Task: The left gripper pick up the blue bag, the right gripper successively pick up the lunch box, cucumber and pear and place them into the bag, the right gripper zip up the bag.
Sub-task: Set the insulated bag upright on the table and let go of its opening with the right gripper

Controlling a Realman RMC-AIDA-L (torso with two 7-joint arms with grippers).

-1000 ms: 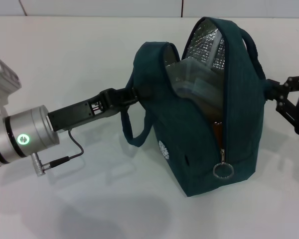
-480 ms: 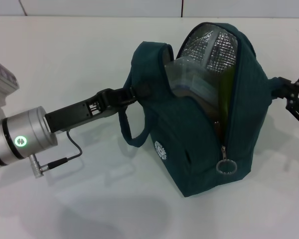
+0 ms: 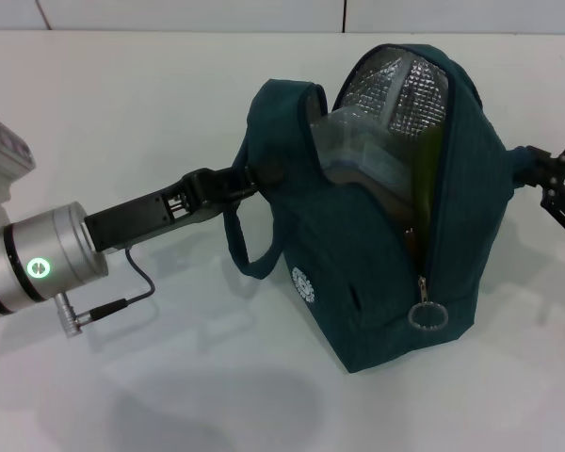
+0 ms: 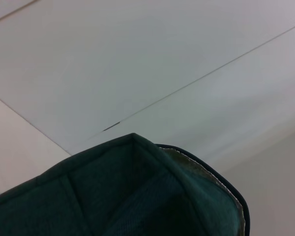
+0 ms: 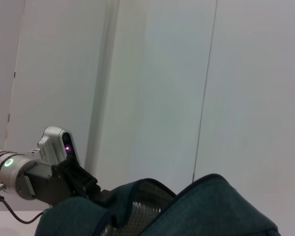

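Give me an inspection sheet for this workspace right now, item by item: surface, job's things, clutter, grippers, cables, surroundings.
Surface: white table, bare where visible.
Job's things: blue bag stands upright, zipper open at the top, ring pull low on its front; lunch box tilted inside against the foil lining; a green strip, likely the cucumber, beside it; pear not clearly seen.
Clutter: nothing seen.
Grippers: left gripper shut on the bag's left edge; right gripper at the bag's right side, by its handle.
Cables: black cable looping from the left wrist.
Surroundings: pale wall panels behind.
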